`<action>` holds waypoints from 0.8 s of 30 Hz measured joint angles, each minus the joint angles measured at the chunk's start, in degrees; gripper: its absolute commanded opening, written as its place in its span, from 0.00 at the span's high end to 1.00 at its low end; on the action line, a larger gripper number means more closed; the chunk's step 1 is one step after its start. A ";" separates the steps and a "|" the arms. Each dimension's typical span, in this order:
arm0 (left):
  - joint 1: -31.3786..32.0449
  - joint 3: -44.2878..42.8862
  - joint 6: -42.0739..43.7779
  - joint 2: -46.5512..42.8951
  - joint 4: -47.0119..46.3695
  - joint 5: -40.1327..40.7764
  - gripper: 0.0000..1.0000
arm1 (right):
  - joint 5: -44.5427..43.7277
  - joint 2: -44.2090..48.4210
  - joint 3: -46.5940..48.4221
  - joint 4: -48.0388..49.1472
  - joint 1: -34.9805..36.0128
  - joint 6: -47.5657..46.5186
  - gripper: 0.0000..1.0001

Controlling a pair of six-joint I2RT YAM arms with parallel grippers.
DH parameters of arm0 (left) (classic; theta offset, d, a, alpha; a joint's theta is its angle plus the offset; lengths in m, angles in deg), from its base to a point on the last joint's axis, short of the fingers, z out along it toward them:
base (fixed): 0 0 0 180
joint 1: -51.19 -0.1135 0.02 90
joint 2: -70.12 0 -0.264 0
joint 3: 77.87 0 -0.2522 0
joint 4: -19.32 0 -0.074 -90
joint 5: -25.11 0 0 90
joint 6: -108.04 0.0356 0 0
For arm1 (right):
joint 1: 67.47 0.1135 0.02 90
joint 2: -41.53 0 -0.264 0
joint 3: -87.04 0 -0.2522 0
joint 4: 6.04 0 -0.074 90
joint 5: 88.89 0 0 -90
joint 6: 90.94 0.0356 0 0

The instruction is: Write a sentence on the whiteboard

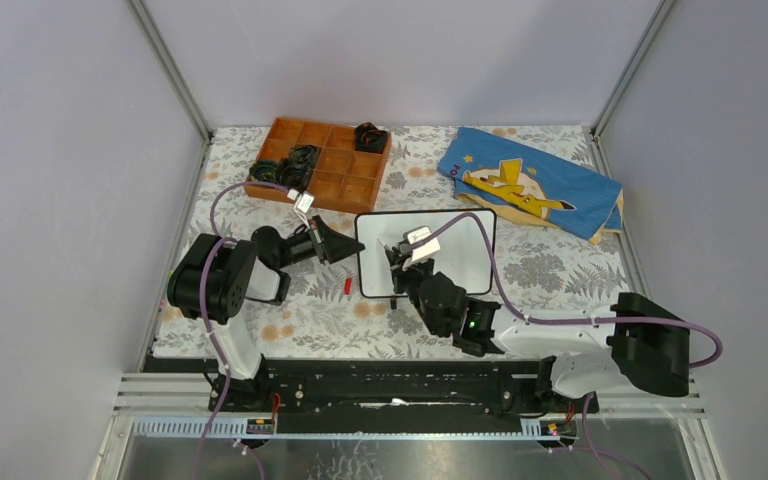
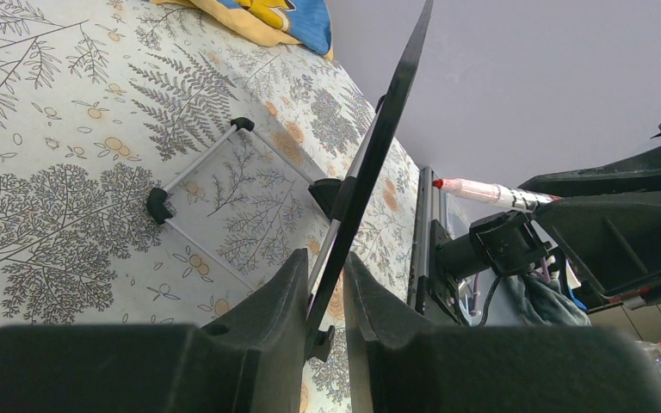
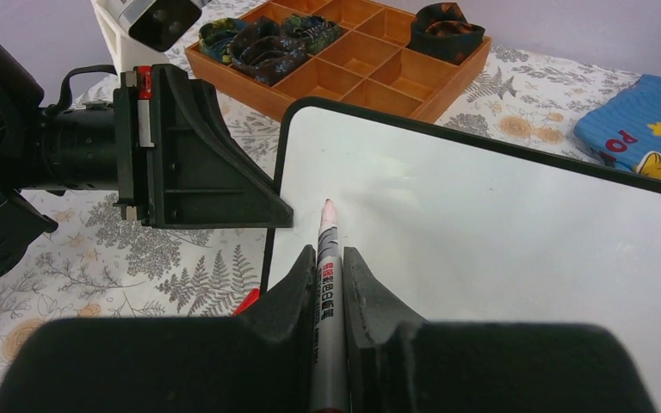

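1. Whiteboard (image 1: 463, 262) is sitting mid-table, its left edge being pinched by the left gripper (image 2: 325, 268).
2. Right gripper (image 3: 331, 258) is clamping a marker (image 3: 326, 231), tip pointing at the board's left part.

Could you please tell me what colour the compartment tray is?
The tray is orange-brown, shown best in the right wrist view.

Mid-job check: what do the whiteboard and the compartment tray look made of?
Whiteboard: glossy white face, likely coated metal or plastic, judging by its soft sheen and reflections. Tray: looks like wood with a matte orange-brown finish and thin flat dividers, possibly stained plywood.
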 measured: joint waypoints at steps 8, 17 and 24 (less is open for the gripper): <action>0.02 0.00 0.00 -0.02 0.00 0.00 0.74 | -0.15 -2.69 0.85 1.92 -0.39 -0.31 1.00; 0.24 0.00 0.00 -0.02 0.00 0.00 0.74 | -3.13 -4.66 3.74 1.84 -0.55 -1.29 1.00; 0.28 0.00 0.00 -0.02 0.00 0.00 0.74 | -5.16 -6.62 6.03 -0.20 -0.55 -1.49 1.00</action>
